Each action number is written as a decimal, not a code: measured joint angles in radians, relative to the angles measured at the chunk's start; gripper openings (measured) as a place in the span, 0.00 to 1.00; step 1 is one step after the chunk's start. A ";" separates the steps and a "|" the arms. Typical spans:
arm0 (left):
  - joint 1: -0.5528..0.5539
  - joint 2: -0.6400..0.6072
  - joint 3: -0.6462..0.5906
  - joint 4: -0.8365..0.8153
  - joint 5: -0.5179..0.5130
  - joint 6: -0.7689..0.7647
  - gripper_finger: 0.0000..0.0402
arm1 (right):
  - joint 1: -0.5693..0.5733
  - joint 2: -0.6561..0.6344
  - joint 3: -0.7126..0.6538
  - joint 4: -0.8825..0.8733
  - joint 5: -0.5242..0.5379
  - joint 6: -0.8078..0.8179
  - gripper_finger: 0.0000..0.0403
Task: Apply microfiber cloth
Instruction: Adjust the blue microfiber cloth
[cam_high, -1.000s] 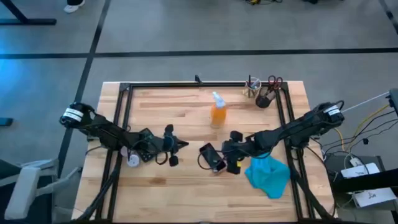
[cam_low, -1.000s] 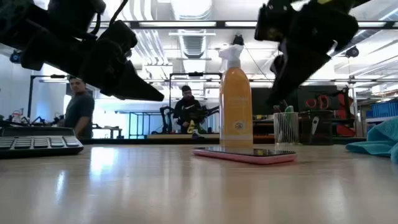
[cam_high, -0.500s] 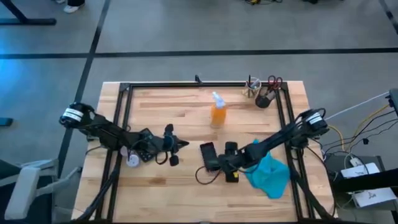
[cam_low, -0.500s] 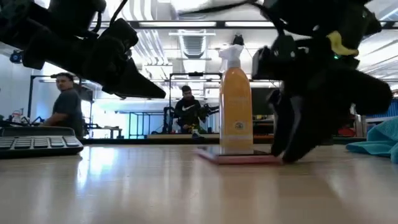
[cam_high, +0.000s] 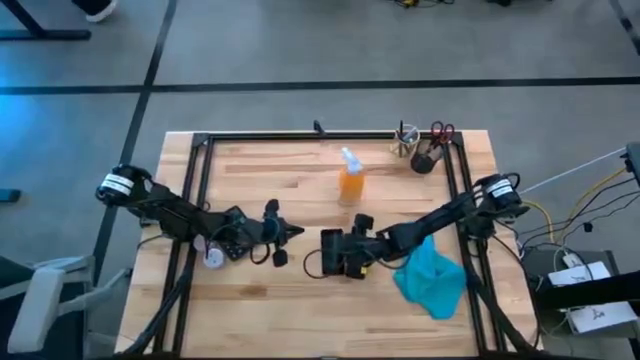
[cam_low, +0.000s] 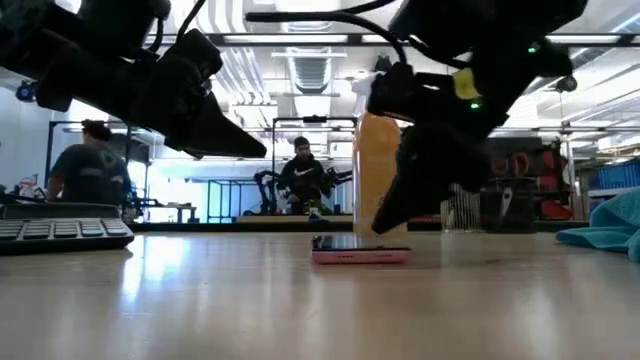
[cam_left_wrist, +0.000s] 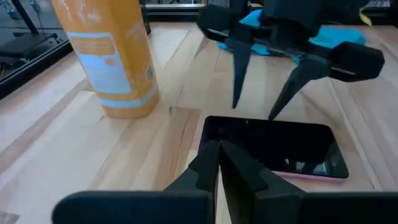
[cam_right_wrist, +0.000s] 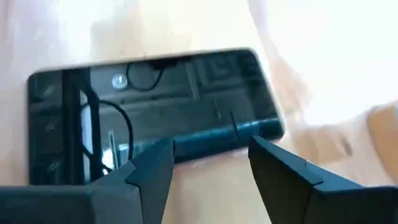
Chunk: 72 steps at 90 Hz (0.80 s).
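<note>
The turquoise microfiber cloth (cam_high: 432, 279) lies crumpled on the table at the near right, with no gripper on it; it also shows in the low view (cam_low: 610, 226). A black phone in a pink case (cam_left_wrist: 273, 149) lies flat at the table's middle. My right gripper (cam_right_wrist: 211, 165) is open, and its fingers point down over the phone (cam_right_wrist: 155, 106). My left gripper (cam_left_wrist: 219, 163) is shut and empty, and hovers just left of the phone (cam_high: 330, 248). The orange spray bottle (cam_high: 350, 180) stands behind them. My right gripper's open fingertips (cam_left_wrist: 272, 116) come down slanting from the right at the phone's edge on the cloth's side (cam_left_wrist: 261, 122). I cannot tell whether they touch it. The phone lies flat on the table.
A cup with scissors and pens (cam_high: 425, 150) stands at the far right corner. Black frame rails (cam_high: 200, 190) run along the left, right and far sides. A keyboard-like device (cam_low: 60, 230) sits at the low view's left. People stand in the room beyond the table.
My right gripper has moved toward the table's left edge and down, away from the cloth and over the phone. The phone has turned on the table and looks shorter in the low view. The cloth has stayed where it was.
</note>
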 joint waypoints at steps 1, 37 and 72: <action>0.000 0.000 0.000 0.001 0.000 0.000 0.00 | -0.004 0.000 0.000 -0.002 0.000 -0.008 0.47; -0.078 -0.083 -0.080 0.165 -0.007 0.172 0.00 | -0.048 -0.297 -0.243 -0.061 0.027 -0.017 0.37; -0.079 -0.252 -0.168 0.142 0.014 -0.032 0.00 | 0.204 -0.650 -0.512 -0.070 -0.386 0.574 0.08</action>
